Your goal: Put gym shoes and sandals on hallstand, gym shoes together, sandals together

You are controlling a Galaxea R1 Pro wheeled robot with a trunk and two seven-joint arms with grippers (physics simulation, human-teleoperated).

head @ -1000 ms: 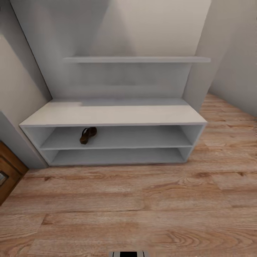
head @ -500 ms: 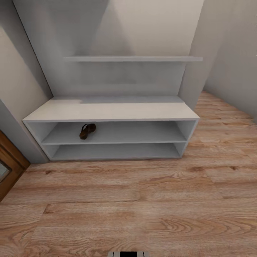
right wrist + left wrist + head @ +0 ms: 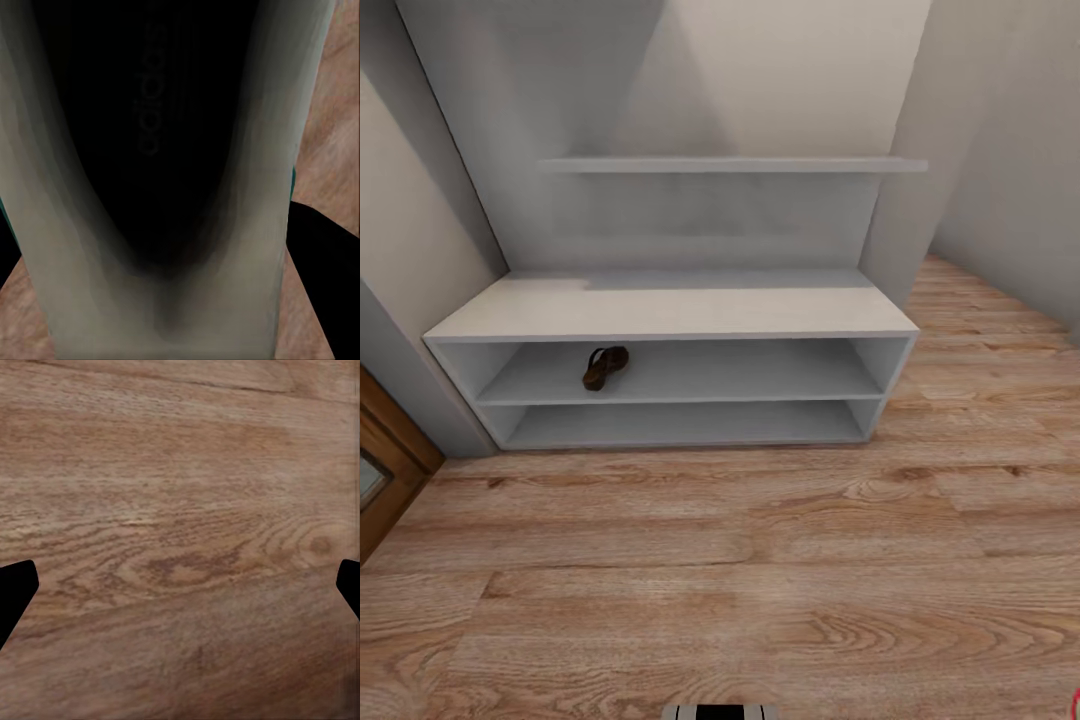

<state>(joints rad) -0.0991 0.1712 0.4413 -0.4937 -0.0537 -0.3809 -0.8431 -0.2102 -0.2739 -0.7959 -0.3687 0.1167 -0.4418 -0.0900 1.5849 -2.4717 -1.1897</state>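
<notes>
the corridor floor [image 3: 760, 560] looks like light-brown wood planks, strongly grained, with a soft sheen. the hallstand [image 3: 670, 310] is smooth, matt, pale grey-white board. the sandal [image 3: 604, 367] looks like brown leather. the gym shoe [image 3: 247, 225] has a smooth cream lining.

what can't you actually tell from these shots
- Right wrist view: the gym shoe sits so close that its opening fills the frame; the grip on it is hidden.
- Head view: the sandal on the hallstand is too small for detail.
- Left wrist view: fingertips cut off by the edges.
</notes>
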